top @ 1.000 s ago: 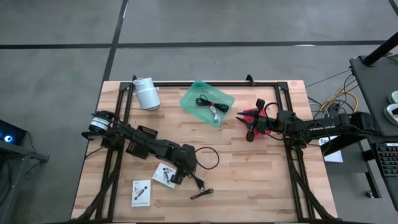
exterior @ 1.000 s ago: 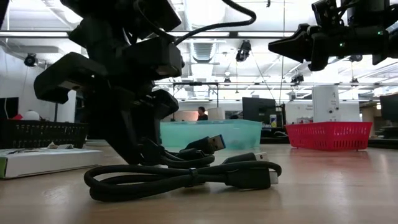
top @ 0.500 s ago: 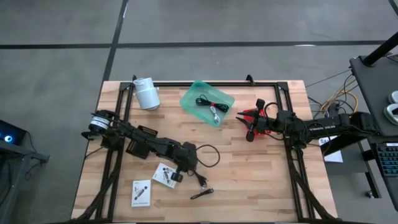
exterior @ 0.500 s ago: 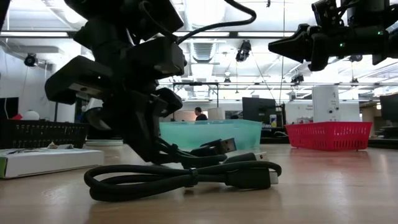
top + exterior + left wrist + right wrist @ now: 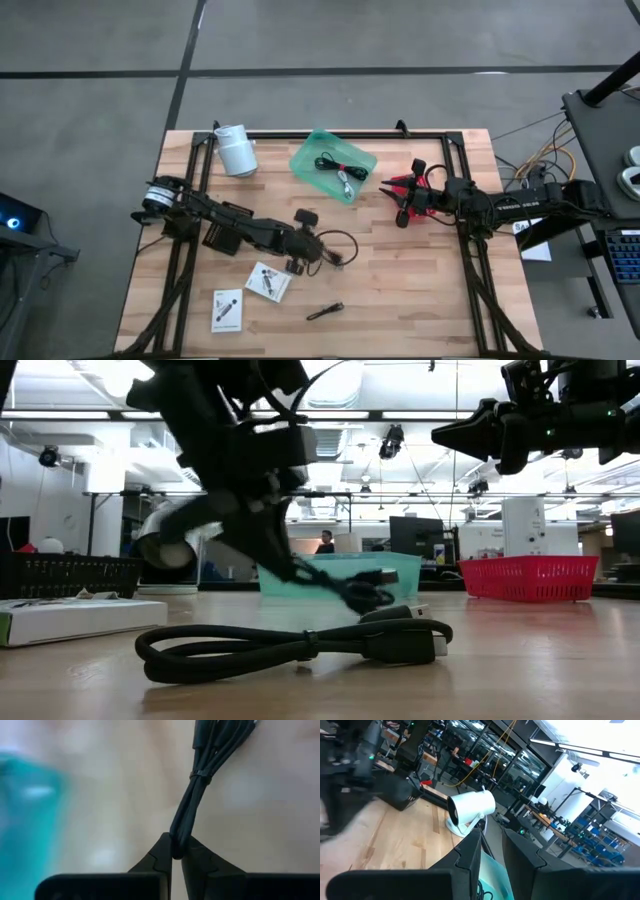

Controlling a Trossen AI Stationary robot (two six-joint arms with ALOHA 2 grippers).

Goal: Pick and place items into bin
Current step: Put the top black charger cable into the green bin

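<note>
The black cable (image 5: 335, 248) is pinched in the closed left pincer (image 5: 312, 250), near the middle of the wooden surface (image 5: 400, 290). In the left wrist view the 2 fingers (image 5: 162, 857) clamp the bundled cable (image 5: 192, 800) just below its tie. A second ago this pincer sat lower and nearer the front edge, pressed down over the coil; it has since risen and moved toward the far right, carrying the cable with it. In the low view the lifted cable (image 5: 355, 588) hangs clear of the surface, its plug end level with the bin (image 5: 335, 573) behind.

A second black cable (image 5: 290, 645) lies coiled on the surface at the front, unmoved. A small dark piece (image 5: 325, 311) rests near the front edge, and 2 white packets (image 5: 268, 281) (image 5: 227, 309) lie to the left of it, where they were before.

The teal bin (image 5: 305, 155) sits at the far centre with a cable and a silvery plug (image 5: 342, 180) inside. The white cylinder (image 5: 236, 150) lies to its left.

The right pincer (image 5: 393, 203) has stayed above the red basket (image 5: 403, 186) at the right, its fingers (image 5: 470, 852) slightly apart and holding nothing.
</note>
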